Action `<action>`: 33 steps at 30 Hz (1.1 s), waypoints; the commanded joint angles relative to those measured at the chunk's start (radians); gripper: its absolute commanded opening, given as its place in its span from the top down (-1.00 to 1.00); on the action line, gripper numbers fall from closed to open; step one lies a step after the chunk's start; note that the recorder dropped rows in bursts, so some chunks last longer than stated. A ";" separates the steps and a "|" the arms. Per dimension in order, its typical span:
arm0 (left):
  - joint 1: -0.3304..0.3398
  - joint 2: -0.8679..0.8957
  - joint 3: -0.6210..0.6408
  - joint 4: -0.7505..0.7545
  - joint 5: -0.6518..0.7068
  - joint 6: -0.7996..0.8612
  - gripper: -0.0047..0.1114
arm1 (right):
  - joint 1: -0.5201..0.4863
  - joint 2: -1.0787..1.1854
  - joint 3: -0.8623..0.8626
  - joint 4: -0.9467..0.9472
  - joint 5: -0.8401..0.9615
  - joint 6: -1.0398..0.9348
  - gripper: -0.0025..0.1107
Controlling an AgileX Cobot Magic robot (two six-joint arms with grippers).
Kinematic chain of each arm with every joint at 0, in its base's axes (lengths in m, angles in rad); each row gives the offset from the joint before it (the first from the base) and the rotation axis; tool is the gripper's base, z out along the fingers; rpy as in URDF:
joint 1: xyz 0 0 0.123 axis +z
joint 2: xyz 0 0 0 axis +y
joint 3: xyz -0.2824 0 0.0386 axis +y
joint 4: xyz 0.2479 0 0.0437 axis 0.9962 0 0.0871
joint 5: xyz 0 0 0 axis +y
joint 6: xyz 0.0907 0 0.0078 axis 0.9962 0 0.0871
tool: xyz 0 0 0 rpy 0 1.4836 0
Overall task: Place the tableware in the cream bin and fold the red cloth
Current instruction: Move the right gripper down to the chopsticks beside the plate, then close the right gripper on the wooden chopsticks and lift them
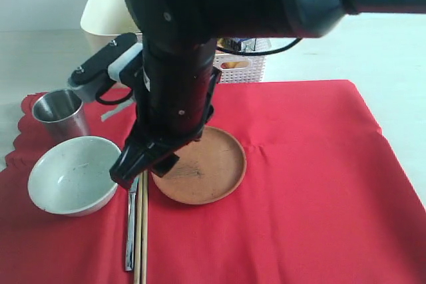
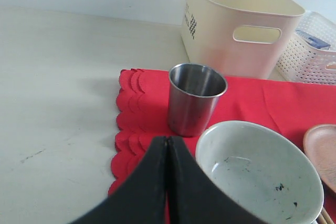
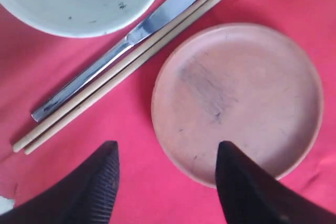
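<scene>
The right arm is brought down steeply from the upper right of the exterior view. Its pincer point(image 3: 168, 150) is held spread at the near-left edge of the round brown plate point(image 3: 236, 98), with one finger over the rim and the other over bare red cloth point(image 1: 299, 184). Nothing is gripped. The left pincer point(image 2: 167, 148) is pressed together and empty, and is pointed toward the steel cup point(image 2: 195, 98) by the cloth's scalloped edge.

A wide stretch of bare cloth is left to the right of the plate. The metal knife point(image 3: 126, 40) and wooden chopsticks point(image 3: 131, 61) are laid side by side between the plate and the bowl point(image 1: 73, 174). The cup is stood upright just behind the bowl. The cream bin point(image 2: 236, 30) is set on the pale desk point(image 2: 68, 77) beyond the cloth's far edge, with a white lattice basket point(image 2: 310, 51) beside it.

The plate is matte and scuffed, the bowl glazed and speckled, and the bin smooth with oval handle cut-outs.
</scene>
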 commanded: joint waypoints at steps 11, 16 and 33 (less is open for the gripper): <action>0.001 -0.006 0.004 -0.007 -0.008 -0.004 0.92 | 0.003 -0.037 0.235 0.240 -0.241 -0.055 0.03; 0.001 -0.006 0.004 -0.007 -0.008 -0.004 0.92 | 0.003 -0.037 0.235 0.297 -0.271 -0.052 0.03; 0.001 -0.006 0.004 -0.007 -0.008 -0.004 0.92 | 0.156 0.057 0.235 0.113 -0.285 0.190 0.02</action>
